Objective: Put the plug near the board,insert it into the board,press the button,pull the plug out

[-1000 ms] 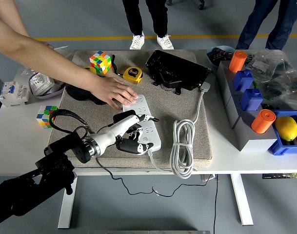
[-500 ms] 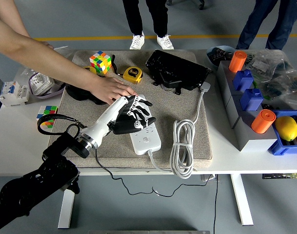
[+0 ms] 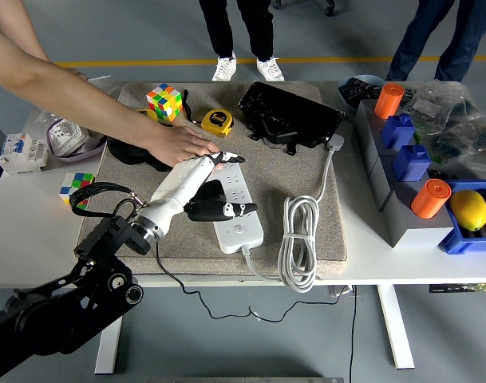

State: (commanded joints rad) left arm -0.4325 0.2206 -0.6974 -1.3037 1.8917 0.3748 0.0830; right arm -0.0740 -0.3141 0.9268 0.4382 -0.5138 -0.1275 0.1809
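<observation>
The left hand (image 3: 209, 187) is stretched out over the white power strip (image 3: 236, 209), which lies on the grey mat (image 3: 306, 171) towards the table's (image 3: 35, 239) near edge. Its fingers are spread, with the thumb over the strip's middle; whether the plug is held in them cannot be told, and the plug itself cannot be made out. The strip's white cable (image 3: 300, 239) is coiled just to the right, near the mat's near right corner. The far end of the strip is pressed down by a person's hand (image 3: 179, 144), reached in from the left edge. A Rubik's cube (image 3: 164, 102), a yellow tape measure (image 3: 217, 121) and a black case (image 3: 290, 116) are set along the mat's far edge. No writing can be read on anything.
</observation>
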